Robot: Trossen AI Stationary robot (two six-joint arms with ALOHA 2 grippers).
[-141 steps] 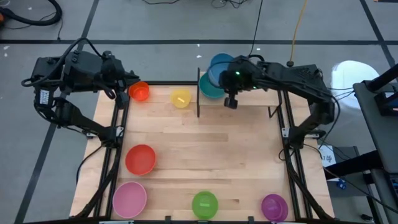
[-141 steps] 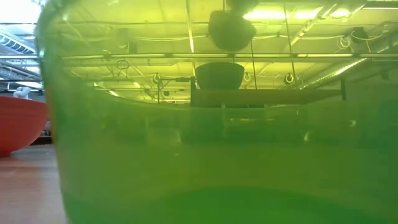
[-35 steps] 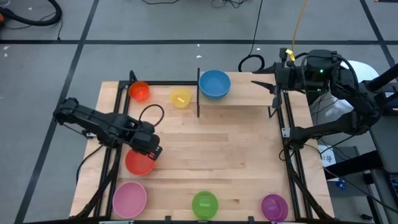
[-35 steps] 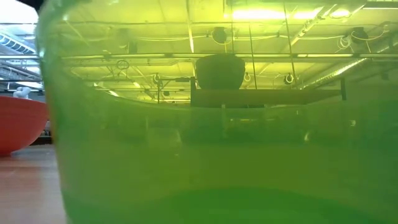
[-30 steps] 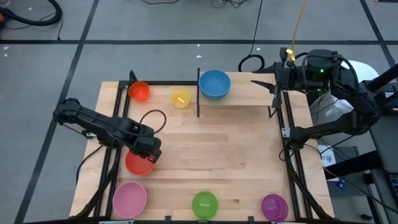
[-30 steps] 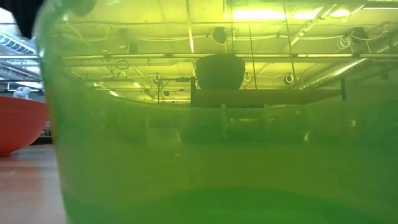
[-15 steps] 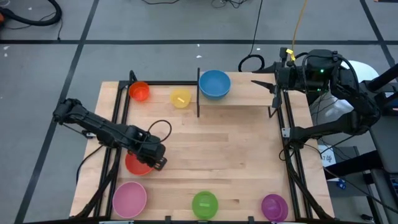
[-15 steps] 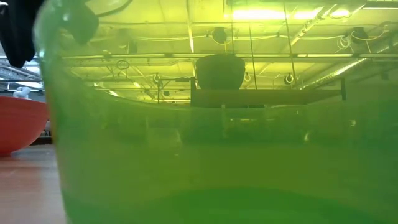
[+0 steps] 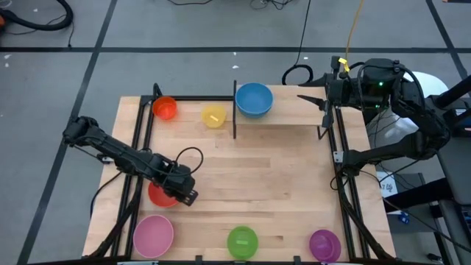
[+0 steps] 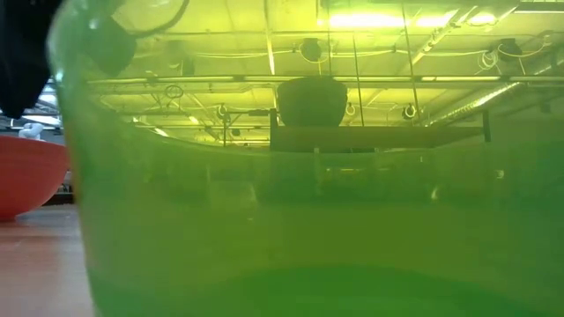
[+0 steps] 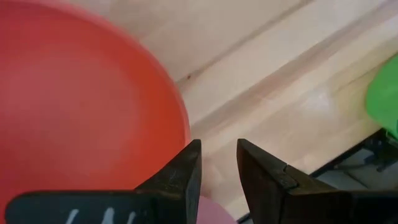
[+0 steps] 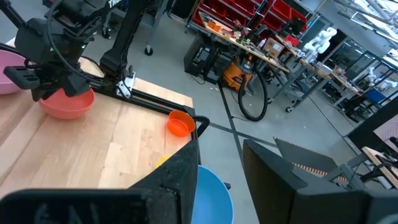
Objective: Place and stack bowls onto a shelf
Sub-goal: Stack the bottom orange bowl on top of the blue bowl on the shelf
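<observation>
A red bowl [image 9: 158, 193] sits upright on the table at the left. My left gripper [image 9: 184, 194] hangs over its right rim, fingers pointing down and open [image 11: 219, 163]; the gap shows bare wood and a bit of the pink bowl. The rim [image 11: 181, 127] runs down behind one finger [image 11: 186, 171]. A blue bowl [image 9: 254, 99] stands on the left end of the shelf [image 9: 287, 112] at the far edge. My right gripper [image 9: 303, 96] waits open [image 12: 221, 168] over the shelf's right end, apart from the blue bowl [image 12: 208, 193]. My left gripper has one finger [image 11: 186, 171] right at the red bowl's rim [image 11: 183, 134], on the side toward the table's right. It comes from above, pointing down. I cannot tell whether it touches the rim. The bowl rests on the table.
An orange bowl [image 9: 165, 108] and a yellow bowl [image 9: 214, 116] stand at the far left. Pink [image 9: 153, 235], green [image 9: 242, 241] and purple [image 9: 324, 244] bowls line the near edge. The green bowl [image 10: 308, 220] fills the low view. Bare wood lies in the table's middle.
My left gripper has moved toward the table's near edge and slightly right, across the red bowl to its right rim, and has come lower. The red bowl has stayed in place.
</observation>
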